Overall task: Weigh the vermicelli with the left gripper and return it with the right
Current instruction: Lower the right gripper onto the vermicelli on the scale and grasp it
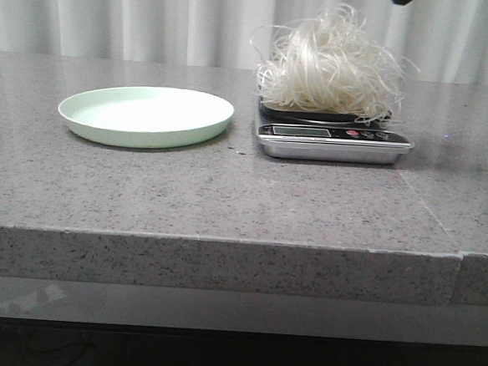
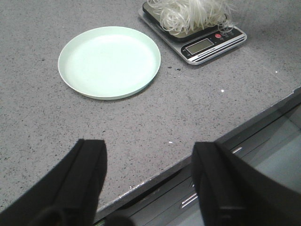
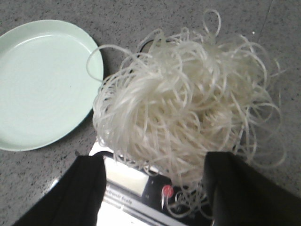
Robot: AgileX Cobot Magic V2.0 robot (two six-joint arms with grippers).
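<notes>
Your front view shows vermicelli (image 1: 332, 62) heaped on the kitchen scale (image 1: 334, 141), plate (image 1: 146, 116) at its nine o'clock. Wrist views reveal the left gripper (image 2: 149, 186) and right gripper (image 3: 155, 190), both spread open, empty.

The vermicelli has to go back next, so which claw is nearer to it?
Right. The right claw hovers open just above the vermicelli on the scale; the left claw sits back at the table's near edge.

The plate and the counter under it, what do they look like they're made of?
The plate looks like matte pale green plastic or melamine: an even colour, a thin rim and only a soft sheen. The counter looks like polished grey speckled stone, perhaps granite or engineered quartz, with faint reflections. Neither can be confirmed by sight.
</notes>
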